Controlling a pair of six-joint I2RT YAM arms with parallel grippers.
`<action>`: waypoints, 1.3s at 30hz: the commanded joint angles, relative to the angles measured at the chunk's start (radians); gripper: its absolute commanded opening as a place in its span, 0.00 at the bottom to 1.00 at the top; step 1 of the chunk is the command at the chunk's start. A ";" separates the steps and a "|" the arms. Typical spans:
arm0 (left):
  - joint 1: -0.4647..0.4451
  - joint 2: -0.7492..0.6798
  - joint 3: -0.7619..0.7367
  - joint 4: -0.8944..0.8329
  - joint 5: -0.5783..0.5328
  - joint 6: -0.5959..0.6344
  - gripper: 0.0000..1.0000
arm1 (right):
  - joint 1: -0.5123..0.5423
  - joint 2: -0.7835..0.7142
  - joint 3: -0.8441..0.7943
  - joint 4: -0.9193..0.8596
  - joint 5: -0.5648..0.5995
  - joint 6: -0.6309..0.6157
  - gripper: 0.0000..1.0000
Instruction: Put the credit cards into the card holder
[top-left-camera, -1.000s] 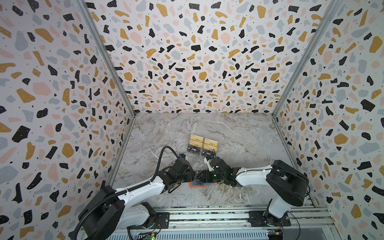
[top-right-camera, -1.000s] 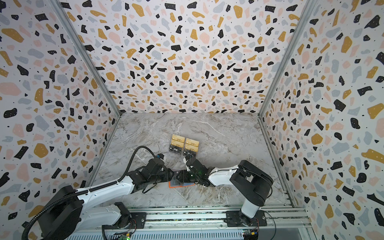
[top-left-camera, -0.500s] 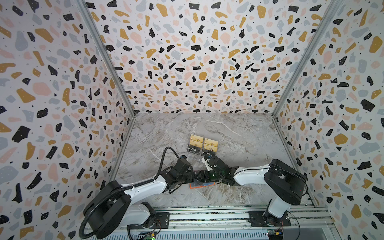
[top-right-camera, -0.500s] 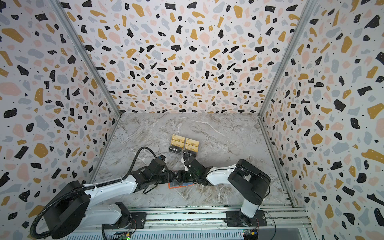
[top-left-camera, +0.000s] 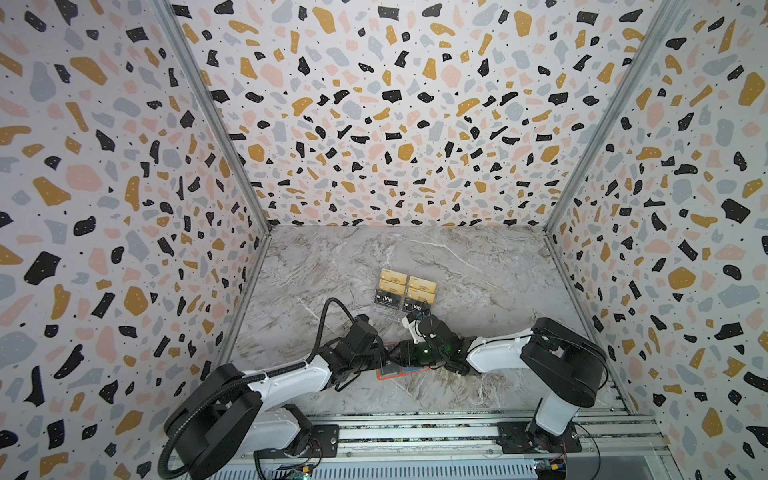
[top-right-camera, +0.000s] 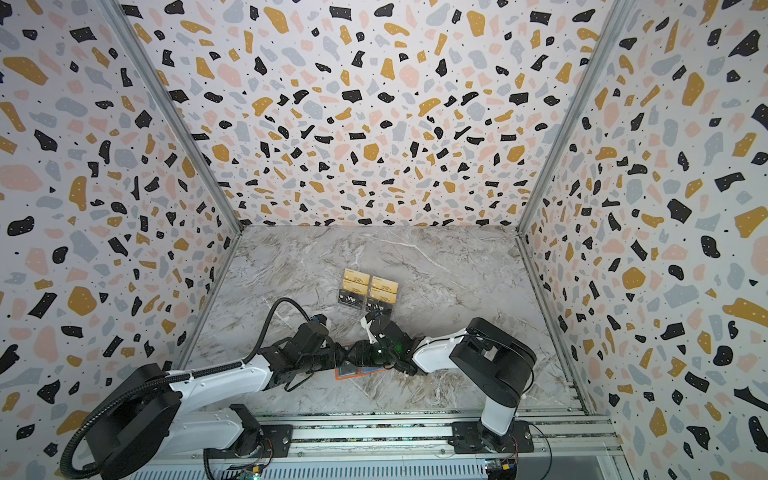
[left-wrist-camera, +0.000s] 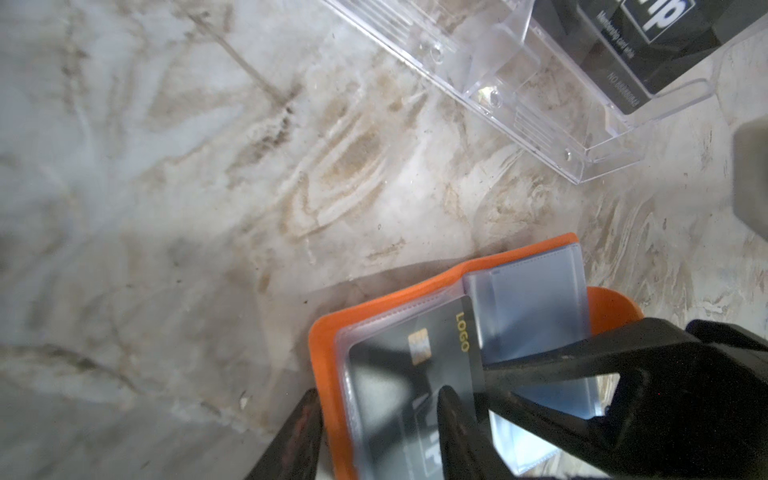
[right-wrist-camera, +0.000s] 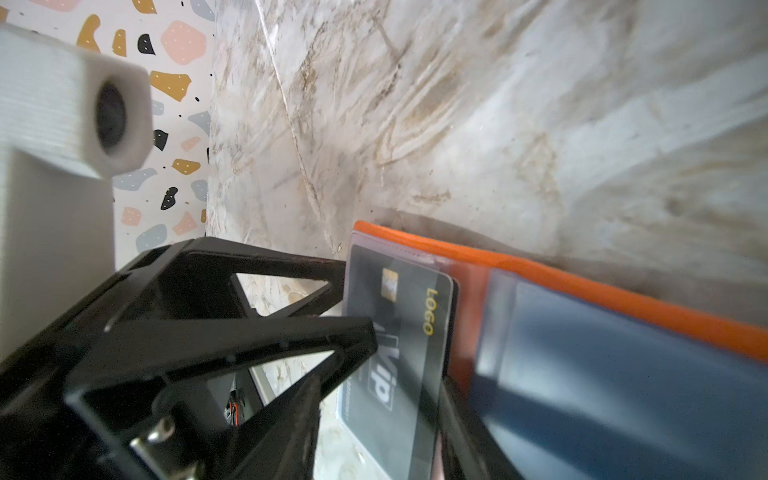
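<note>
Left wrist view: black 'Vip' credit card (left-wrist-camera: 415, 353) nearly seated in open orange leather-like card holder (left-wrist-camera: 324, 345), near centre. Left gripper (left-wrist-camera: 376, 411) jaws apart, pinning it; right gripper (left-wrist-camera: 519, 374) grip unclear. Other cards (top-left-camera: 394, 284) sit in far clear acrylic stand (left-wrist-camera: 498, 75).

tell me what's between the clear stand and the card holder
Only bare marble table lies between the stand and the card holder, as the left wrist view shows. In a top view the right arm reaches over that stretch.
</note>
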 joint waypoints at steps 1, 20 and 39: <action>-0.001 -0.004 -0.016 0.058 0.027 -0.023 0.48 | 0.014 0.009 0.008 0.076 -0.056 0.034 0.47; -0.002 0.007 -0.015 0.062 0.025 -0.031 0.47 | -0.009 -0.033 -0.074 0.136 -0.098 0.068 0.47; -0.001 -0.077 0.063 -0.179 -0.072 -0.018 0.47 | -0.048 -0.180 0.022 -0.343 0.053 -0.271 0.52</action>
